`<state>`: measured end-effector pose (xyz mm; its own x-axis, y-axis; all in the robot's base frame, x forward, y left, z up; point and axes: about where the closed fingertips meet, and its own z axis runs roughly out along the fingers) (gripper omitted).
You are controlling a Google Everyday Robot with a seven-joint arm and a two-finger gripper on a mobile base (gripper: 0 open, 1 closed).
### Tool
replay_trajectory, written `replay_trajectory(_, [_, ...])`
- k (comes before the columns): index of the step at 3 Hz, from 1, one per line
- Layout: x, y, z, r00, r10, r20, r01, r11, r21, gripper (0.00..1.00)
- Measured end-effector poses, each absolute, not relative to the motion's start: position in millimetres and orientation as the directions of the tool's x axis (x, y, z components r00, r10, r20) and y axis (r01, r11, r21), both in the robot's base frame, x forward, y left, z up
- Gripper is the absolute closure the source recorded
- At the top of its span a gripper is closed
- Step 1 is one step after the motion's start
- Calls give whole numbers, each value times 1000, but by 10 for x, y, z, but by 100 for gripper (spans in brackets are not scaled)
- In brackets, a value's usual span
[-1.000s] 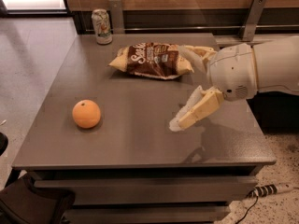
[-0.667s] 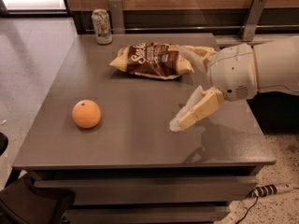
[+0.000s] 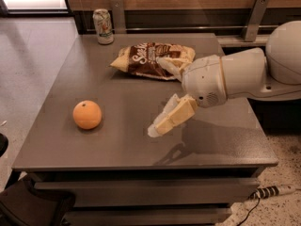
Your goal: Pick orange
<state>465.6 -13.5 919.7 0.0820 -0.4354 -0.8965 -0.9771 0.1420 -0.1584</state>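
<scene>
The orange (image 3: 87,115) is round, with a small dark dimple on top. It sits on the left part of the grey table (image 3: 117,145). My gripper (image 3: 156,128) hangs from the white arm (image 3: 225,76), low over the middle of the table. It points down-left toward the orange, about a hand's width to the right of it and not touching it. It holds nothing that I can see.
A brown chip bag (image 3: 150,60) lies at the back middle, just behind the arm. A drink can (image 3: 103,26) stands at the back left edge. A wooden wall with metal brackets runs behind the table. A power strip (image 3: 275,190) lies on the floor at the right.
The arm and gripper have moved left across the table, closer to the orange. The orange, chip bag and can have not moved.
</scene>
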Motion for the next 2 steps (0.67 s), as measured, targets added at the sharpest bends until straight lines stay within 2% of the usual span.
replay_trajectory(2, [4762, 521, 8893, 65, -369, -927, -989, 97, -108, 0])
